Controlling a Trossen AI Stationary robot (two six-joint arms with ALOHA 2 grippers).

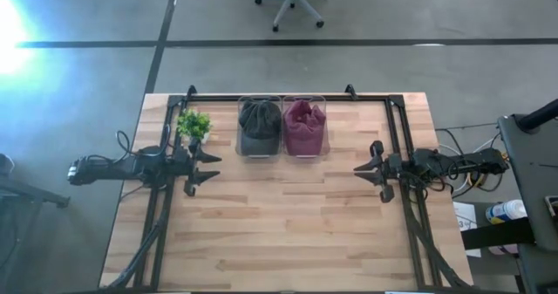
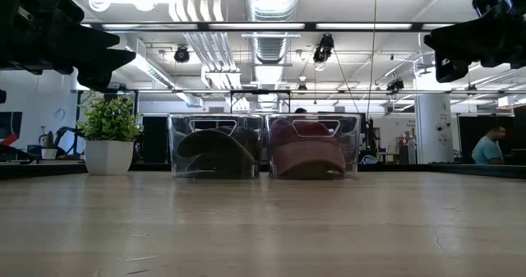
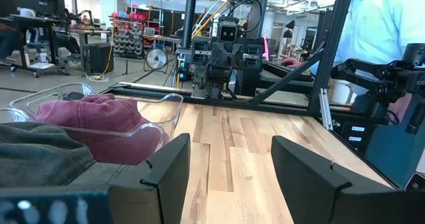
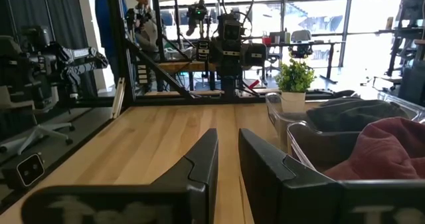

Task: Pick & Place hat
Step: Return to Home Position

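Step in hand, my read: parking both arms at home. The sorting itself looks done.

- black cap (image 1: 259,119) is inside the left bin (image 1: 259,153), and red cap (image 1: 303,121) is inside the right bin (image 1: 303,153). The bins stand side by side at upper middle of the high view, at the desk's (image 1: 288,229) far edge. I can't tell if they touch or have a sliver between them.
- left pincer (image 1: 202,170) is at left-centre of the high view, just below the plant (image 1: 193,124). It's released, fingers wide apart, nothing in it.
- right pincer (image 1: 373,179) is at right-centre, facing it and well apart from the bins. Its fingers are parted only narrowly and hold nothing.
- In the low view both arms sit in the top corners, clear of the desk surface.

Next move, as I see it: nothing to grasp. I just bring each arm to its rest pose without swinging toward the bins. The left arm is nearest the plant, so I'd watch that side.

Count:
- caps: 2 (1 black, 1 red)
- clear bins: 2
- potted plant: 1
- arms: 2, one pincer each
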